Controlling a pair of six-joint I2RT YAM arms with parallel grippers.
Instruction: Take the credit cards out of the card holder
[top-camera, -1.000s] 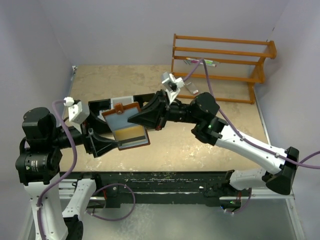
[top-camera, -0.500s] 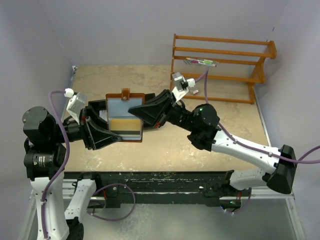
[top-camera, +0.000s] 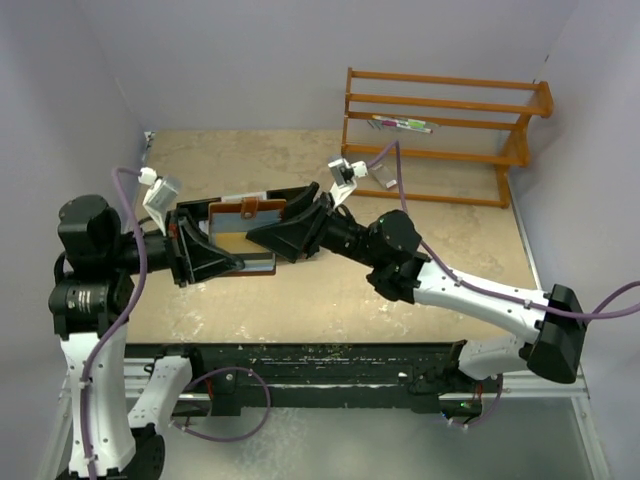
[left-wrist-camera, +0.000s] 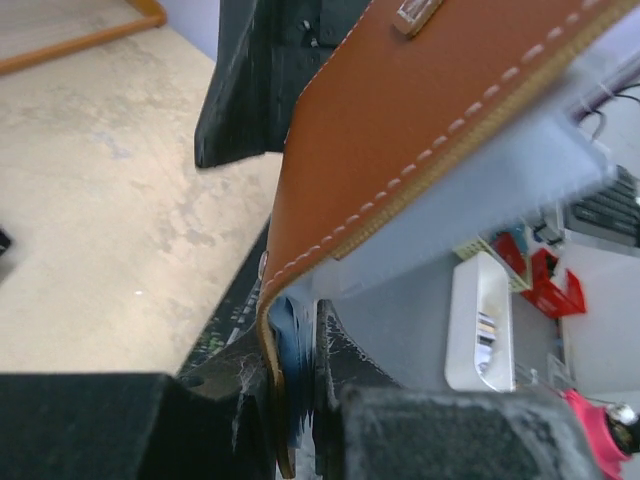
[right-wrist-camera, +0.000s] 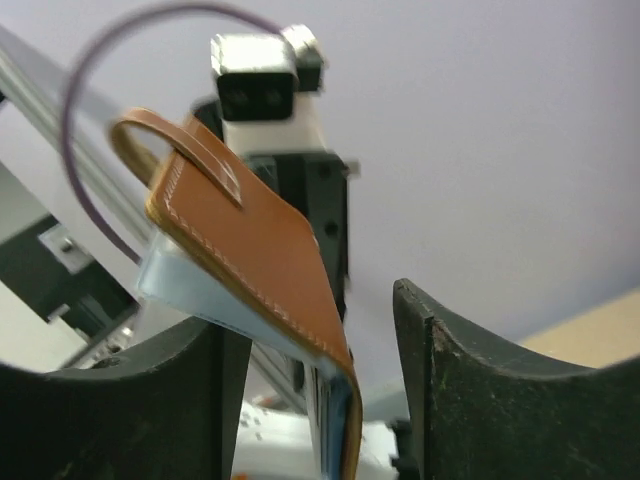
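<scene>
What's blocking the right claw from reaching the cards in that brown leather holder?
Nothing visible. The right gripper has its open fingers on either side of the card holder, where a light blue card peeks from under the leather. The left gripper clamps the other end.

Pale lavender walls (top-camera: 250, 60) enclose a beige tabletop (top-camera: 250, 160) with an orange rack (top-camera: 450, 81).

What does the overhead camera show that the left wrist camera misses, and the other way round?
Only the top view: the left arm and right arm whole, the pens on the rack, and the face of a tan card. Only the left wrist view: the left gripper clamped on the holder's edge, close up, with its white stitching. Both: the brown holder and the table.
</scene>
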